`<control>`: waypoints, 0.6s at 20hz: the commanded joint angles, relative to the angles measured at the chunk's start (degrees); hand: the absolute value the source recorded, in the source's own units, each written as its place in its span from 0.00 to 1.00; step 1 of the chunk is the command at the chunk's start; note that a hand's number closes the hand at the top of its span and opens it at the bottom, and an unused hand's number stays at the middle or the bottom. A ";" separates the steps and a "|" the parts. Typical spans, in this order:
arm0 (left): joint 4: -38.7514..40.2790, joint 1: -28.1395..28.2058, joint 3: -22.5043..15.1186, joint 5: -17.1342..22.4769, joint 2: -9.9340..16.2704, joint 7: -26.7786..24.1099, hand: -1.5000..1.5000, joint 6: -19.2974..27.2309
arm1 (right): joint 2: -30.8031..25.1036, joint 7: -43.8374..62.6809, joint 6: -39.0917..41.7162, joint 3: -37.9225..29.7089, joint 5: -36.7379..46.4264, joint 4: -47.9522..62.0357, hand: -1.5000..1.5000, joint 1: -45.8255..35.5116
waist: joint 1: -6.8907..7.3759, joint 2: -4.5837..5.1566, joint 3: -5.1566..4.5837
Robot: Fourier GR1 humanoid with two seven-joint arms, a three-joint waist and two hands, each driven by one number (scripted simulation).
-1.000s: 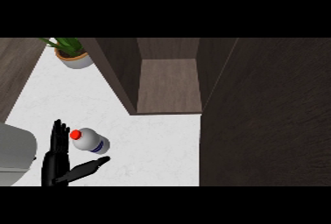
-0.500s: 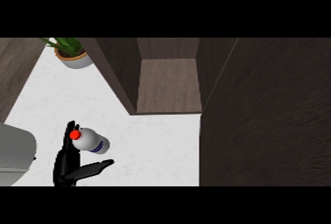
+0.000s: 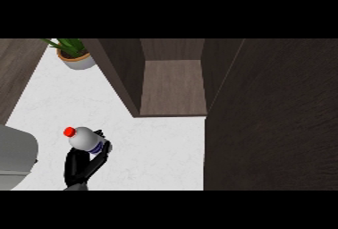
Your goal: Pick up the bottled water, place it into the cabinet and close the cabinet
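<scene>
The bottled water (image 3: 86, 138), white with a red cap (image 3: 69, 131) and a blue label, is tilted with its cap toward the left, low at the view's left. My left hand (image 3: 82, 163) is shut on it from below, its fingers curled round the lower body and hiding part of it. The open cabinet (image 3: 173, 85) lies up and to the right of the bottle, a wooden shelf between dark side walls. My right hand does not show.
A large dark wooden panel (image 3: 274, 116) fills the right side, next to the cabinet opening. A potted plant (image 3: 74, 56) stands at the far left of the white counter (image 3: 158, 147). A grey rounded object (image 3: 14, 154) sits at the left edge.
My left hand went from open beside the bottle to curled round it. The hand has shifted slightly right and the bottle slightly left, with the bottle tilted.
</scene>
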 commanded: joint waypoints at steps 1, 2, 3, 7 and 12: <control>7.53 -4.74 2.29 2.21 1.73 -1.86 1.00 -3.72 | -0.22 2.49 0.64 -0.37 -4.31 -6.33 0.00 2.28 | -0.27 0.00 -0.01; 9.95 -5.09 2.27 1.77 -0.43 -5.25 1.00 -2.81 | -0.06 3.46 -0.49 -0.85 -4.28 -6.93 0.00 0.16 | -0.25 0.15 -0.05; 11.04 -4.88 2.57 1.45 -0.49 -8.34 1.00 -2.75 | -0.20 3.13 0.38 -0.16 -4.47 -8.47 0.00 3.30 | -0.59 0.09 -0.07; 9.91 -3.84 1.34 1.72 1.51 -6.84 1.00 -7.15 | 1.98 3.64 -1.01 1.94 -1.96 -7.47 0.00 3.04 | 0.08 -0.01 0.00; 10.05 -5.62 -0.52 1.04 -1.15 -8.40 1.00 -8.23 | 2.05 1.62 -0.05 3.22 0.12 -6.54 0.00 3.23 | 0.01 -0.06 0.00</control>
